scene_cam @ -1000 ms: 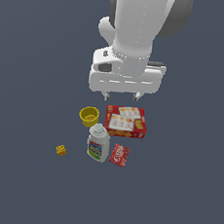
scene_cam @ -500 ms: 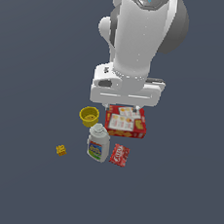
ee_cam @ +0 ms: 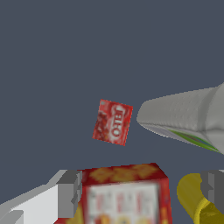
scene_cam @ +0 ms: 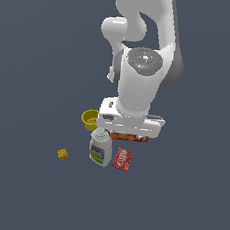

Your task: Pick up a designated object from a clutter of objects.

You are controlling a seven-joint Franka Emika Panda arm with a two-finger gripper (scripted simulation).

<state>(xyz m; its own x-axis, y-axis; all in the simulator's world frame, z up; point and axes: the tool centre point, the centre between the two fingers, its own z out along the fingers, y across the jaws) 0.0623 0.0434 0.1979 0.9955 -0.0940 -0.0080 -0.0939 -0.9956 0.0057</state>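
Note:
The small red packet (scene_cam: pixel 122 159) with white lettering lies flat on the grey floor, just to the exterior view's right of the white labelled bottle (scene_cam: pixel 100 148). In the wrist view the packet (ee_cam: pixel 113 122) lies apart from the bottle (ee_cam: pixel 183 120) and beyond the cracker box (ee_cam: pixel 124 192). My gripper (scene_cam: pixel 130 124) hangs over the large red cracker box (scene_cam: pixel 130 136) and hides most of it. The two grey fingers (ee_cam: pixel 70 192) stand wide apart and hold nothing. The gripper (ee_cam: pixel 142 190) is above the box, short of the packet.
A yellow cup (scene_cam: pixel 90 118) stands to the exterior view's left of the hand and also shows in the wrist view (ee_cam: pixel 197 199). A tiny yellow cube (scene_cam: pixel 62 154) lies alone farther to the left. The white arm fills the upper middle of the exterior view.
The arm has come down and forward over the clutter. The hand now covers the cracker box, which showed fully before. The objects have not moved.

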